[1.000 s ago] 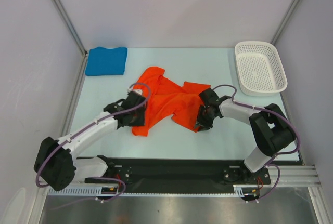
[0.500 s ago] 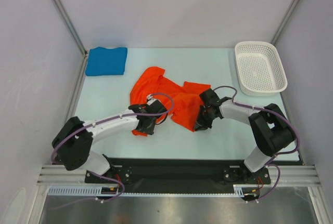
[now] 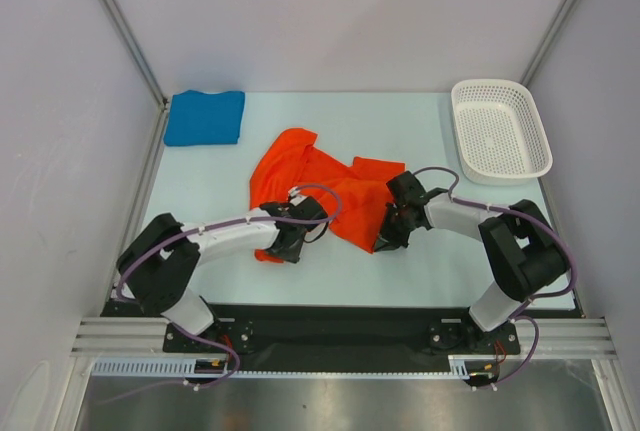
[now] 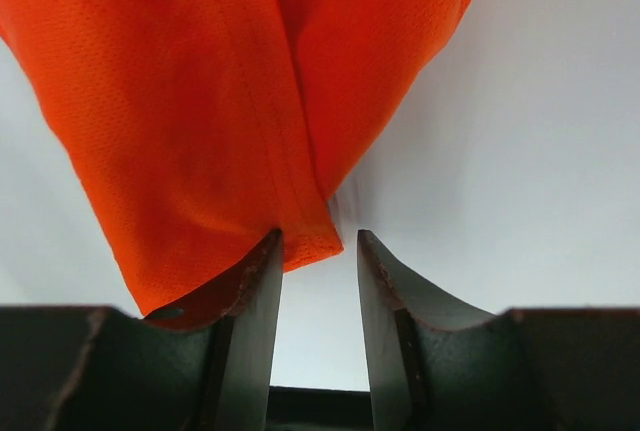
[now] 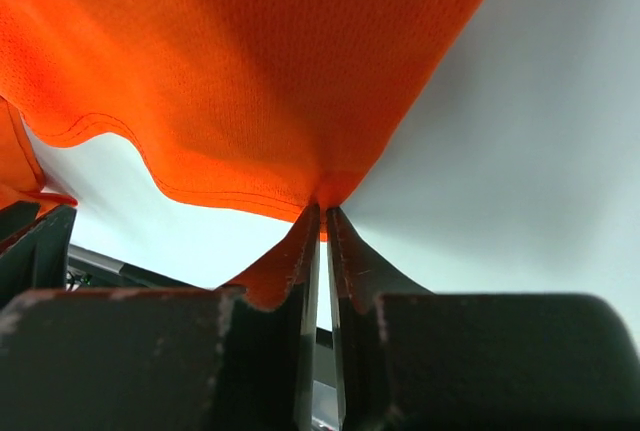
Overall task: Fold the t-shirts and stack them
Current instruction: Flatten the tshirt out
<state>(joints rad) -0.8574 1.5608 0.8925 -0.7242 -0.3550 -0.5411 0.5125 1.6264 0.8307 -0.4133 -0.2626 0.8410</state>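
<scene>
The orange-red t-shirt (image 3: 330, 191) lies crumpled in the middle of the table. My left gripper (image 3: 272, 251) sits at its near left corner. In the left wrist view the left gripper (image 4: 318, 239) is open, with the shirt's (image 4: 200, 101) hem corner lying at the fingertips and not clamped. My right gripper (image 3: 381, 244) is at the shirt's near right edge. The right wrist view shows the right gripper (image 5: 323, 213) shut on the hem of the orange cloth (image 5: 250, 71). The blue t-shirt (image 3: 204, 117) lies folded at the far left corner.
A white perforated basket (image 3: 500, 131) stands at the far right of the table (image 3: 200, 181). Grey walls with metal posts close in the left, right and far sides. The arms' black base rail (image 3: 330, 326) runs along the near edge.
The left arm has swung right and nearer, bringing its gripper to the shirt's near left corner. The right gripper's jaws have closed on the hem.
</scene>
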